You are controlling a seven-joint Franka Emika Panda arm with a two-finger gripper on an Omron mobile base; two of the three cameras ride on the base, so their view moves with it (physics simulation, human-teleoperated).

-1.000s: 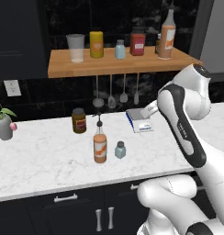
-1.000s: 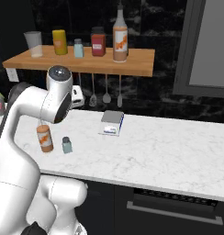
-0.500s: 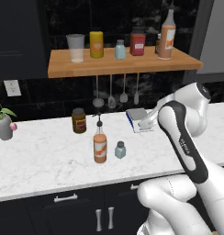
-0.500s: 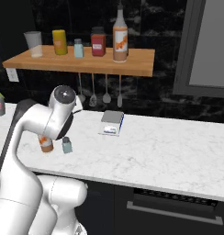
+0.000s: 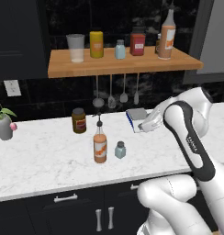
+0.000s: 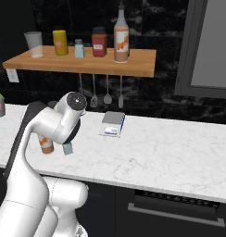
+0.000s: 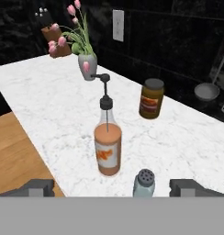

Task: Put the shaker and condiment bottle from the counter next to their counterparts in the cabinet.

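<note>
Hand view: the tool [image 7: 111, 186] has its fingertips [image 7: 38, 187] spread wide apart, holding nothing, with the shaker [image 7: 144, 182] between them, low on the white marble surface [image 7: 49, 105]. The condiment bottle [image 7: 108, 146] stands just beside the shaker, a brown jar [image 7: 151, 98] farther back. In the left base view, their counterparts, a shaker [image 5: 120, 49] and a bottle [image 5: 166, 33], stand close together on the cabinet [image 5: 123, 67].

A brown dark-lidded jar [image 5: 78, 120] stands near the wall. A potted plant with pink buds [image 5: 3, 121] sits far left. A small blue-and-white box [image 5: 136, 119] lies under hanging utensils [image 5: 116, 93]. A wall outlet [image 5: 12, 87] is left.
</note>
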